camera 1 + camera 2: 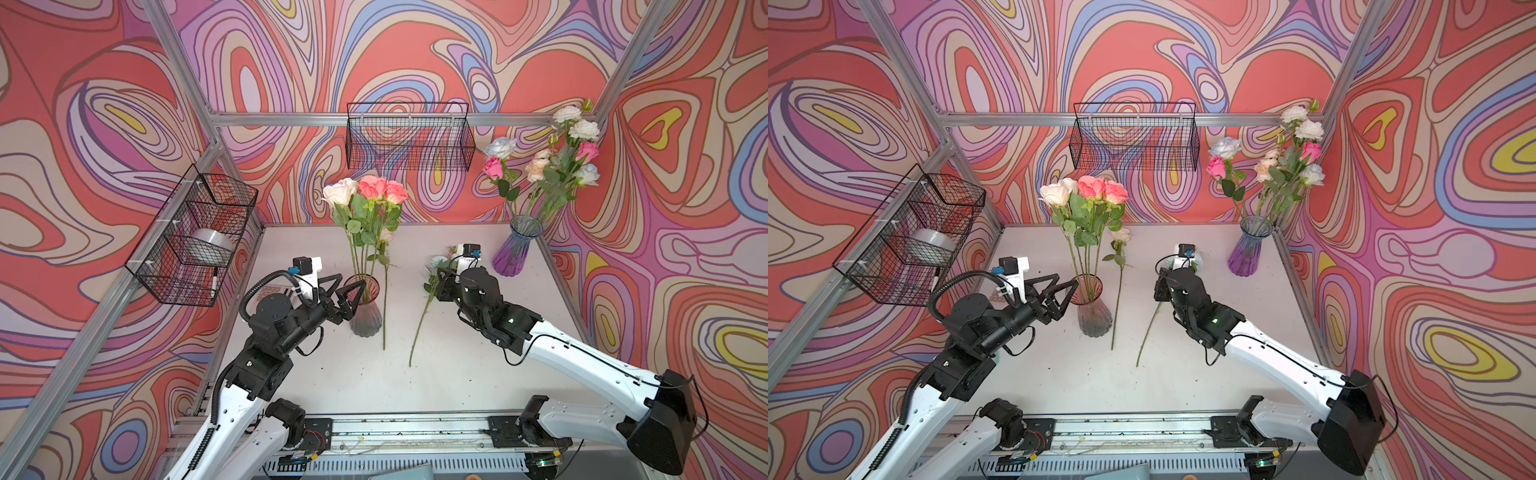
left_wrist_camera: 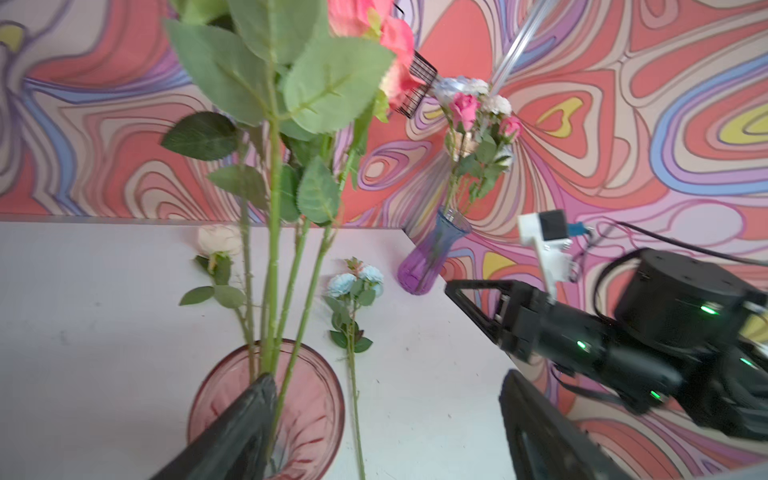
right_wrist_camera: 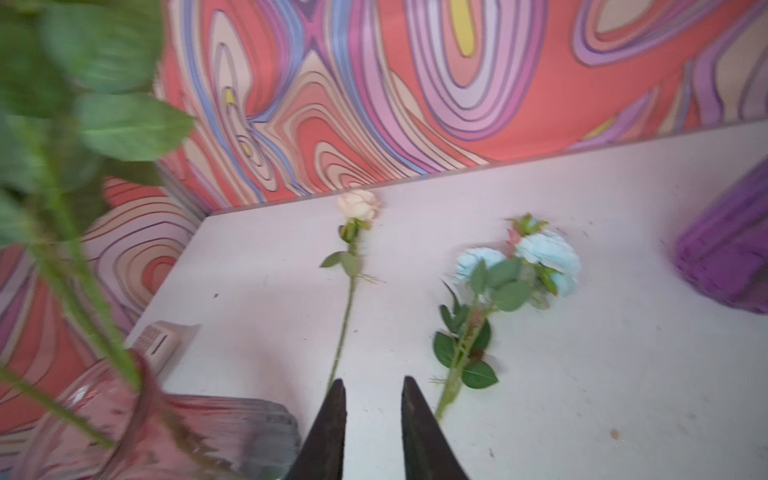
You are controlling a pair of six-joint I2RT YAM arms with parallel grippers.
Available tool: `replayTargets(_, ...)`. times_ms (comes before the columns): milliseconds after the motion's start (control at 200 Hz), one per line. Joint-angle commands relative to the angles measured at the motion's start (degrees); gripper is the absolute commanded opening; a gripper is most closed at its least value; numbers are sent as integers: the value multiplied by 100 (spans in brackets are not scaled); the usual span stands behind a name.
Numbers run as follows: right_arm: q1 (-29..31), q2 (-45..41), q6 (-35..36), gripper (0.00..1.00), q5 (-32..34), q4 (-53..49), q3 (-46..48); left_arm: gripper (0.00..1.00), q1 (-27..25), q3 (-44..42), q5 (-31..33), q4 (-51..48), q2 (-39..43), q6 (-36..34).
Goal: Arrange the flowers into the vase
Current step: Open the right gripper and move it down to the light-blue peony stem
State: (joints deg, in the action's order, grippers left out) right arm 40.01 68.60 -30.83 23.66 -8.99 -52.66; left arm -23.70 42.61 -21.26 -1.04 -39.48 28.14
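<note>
my left end effector (image 1: 353, 280) is at the rim of the smoky pink vase (image 1: 365, 318), released, its jaws spread wide with nothing between them. in the left wrist view 1 finger (image 2: 245, 419) overlaps the vase's mouth, right beside the green stems standing in it; i cannot tell whether it touches them. the cream and coral roses (image 1: 365, 193) rise from that vase, above and just beyond my fingertips.

my right end effector (image 3: 376, 401) is well above the middle of the white surface (image 1: 457, 374). its jaws are drawn close, and the narrow gap between them shows only bare surface, so it grips nothing. 2 flowers lie flat there. the cream rose (image 3: 358, 204) lies with its bloom pointing away from me, and its stem runs down to the tip of 1 of my right fingers (image 3: 328, 432). the pale blue spray (image 3: 540, 257) lies next to it, and its stem passes just outside the other finger, not in the gap. in both top views the right end effector hangs over the leafy part of the blue spray, and the cream rose lies between that spray and the pink vase, just beside the vase.

the purple vase (image 1: 513, 253) stands in the back right corner, apart from both end effectors, holding white, pink, peach and pale blue blooms (image 1: 557, 158).
</note>
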Motion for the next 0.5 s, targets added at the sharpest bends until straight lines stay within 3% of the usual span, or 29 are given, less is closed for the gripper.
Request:
replayTargets(0,-336,257,-635,25,-409,-396,75,82,-105,117,-1119,377,-262,110)
replayTargets(120,-696,903,-881,28,-750,-468,-101,81,-464,287,-1447,180,-609,1)
replayTargets(300,-1170,2136,-1307,30,-1922,-160,-405,80,-1250,646,-1485,-561,-1129,-501)
replayTargets(496,-1195,3110,-1534,31,-2406,195,-675,80,-1567,725,-1308,-801,-1280,-698)
